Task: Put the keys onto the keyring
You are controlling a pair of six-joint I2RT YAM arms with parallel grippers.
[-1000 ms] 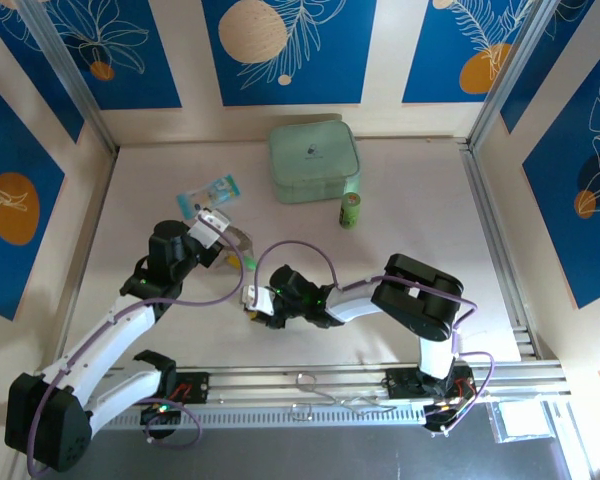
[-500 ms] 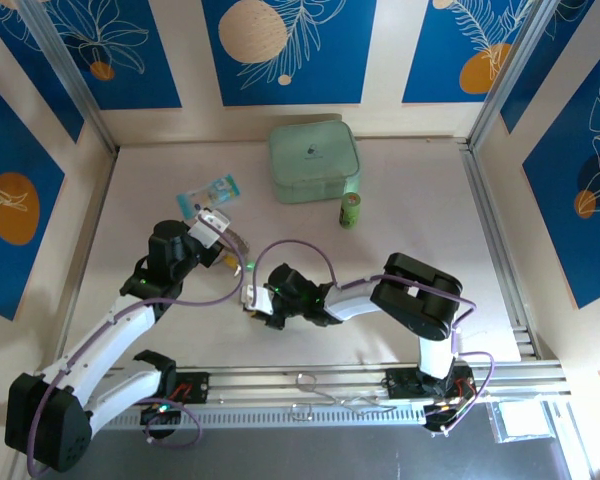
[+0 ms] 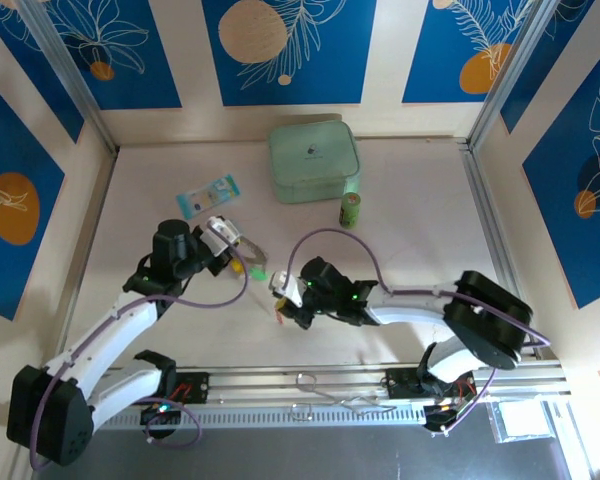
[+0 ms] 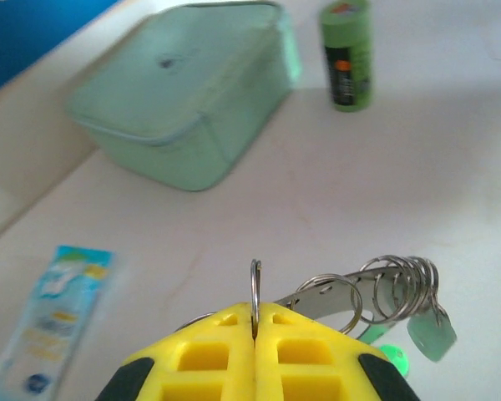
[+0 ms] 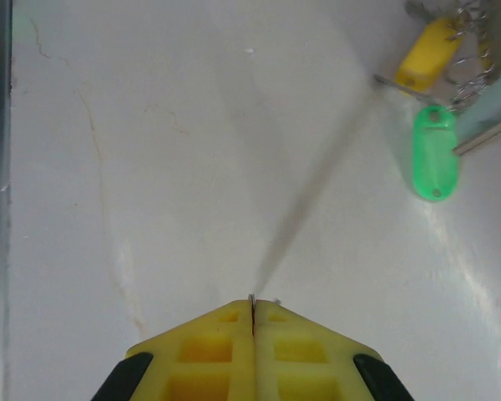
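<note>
- At mid-desk (image 3: 420, 200), working with both arms over the bare surface: left hand (image 4: 255, 324) pinched fully shut on the keyring (image 4: 299, 298), right hand (image 5: 253, 313) pinched fully shut on a thin metal piece (image 5: 305, 205), judged to be a key or its small loop.
- Holding the keyring well above the desk and just left of the right hand, by one thin edge only. Likely to twist or slip out of so narrow a pinch if the incoming piece pushes on it.
- Bearing a yellow key (image 5: 430, 54) and a green key (image 5: 434, 150), hung from small rings (image 4: 397, 288) bunched at the far end. Liable to swing into the gap, foul the threading or snag the right fingers.
- Risking a missed entry: no split or opening in the keyring made out from either wrist view, so hard to line up.
- Hard to read the thin metal piece itself: barely showing at the right fingertips, with an orange-red tag below them.
- Its far end stops short of the keyring.
</note>
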